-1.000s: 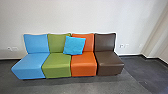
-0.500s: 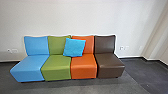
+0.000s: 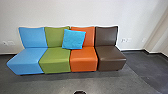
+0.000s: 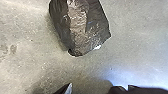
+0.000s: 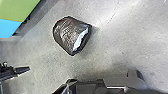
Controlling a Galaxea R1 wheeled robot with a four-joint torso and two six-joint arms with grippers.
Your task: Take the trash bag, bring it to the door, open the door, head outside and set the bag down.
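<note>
Trash bag: the black bag was seen resting on the grey floor, its plastic creased and shiny, with a small white patch at its edge in the left wrist view and a longer white strip along one side in the right wrist view.
Bag and grippers: in both wrist views bare floor was seen between the bag and the dark robot parts at the edge, so the bag was lying apart from them.
Left gripper: whether it was open or closed could not be told.
Right gripper: its state could not be told either.
Dark shape: a rounded black top was cut off by the bottom edge of the head view, near the middle; what it belonged to could not be made certain.
Seats: four joined seats were set in a row across the middle of the head view, blue at the left, then green, orange and brown.
Cushion: a bright blue cushion was propped, slightly tilted, across the green and orange backrests.
Wall: the row was backed by a pale wall, with sockets fitted right of the brown seat.
</note>
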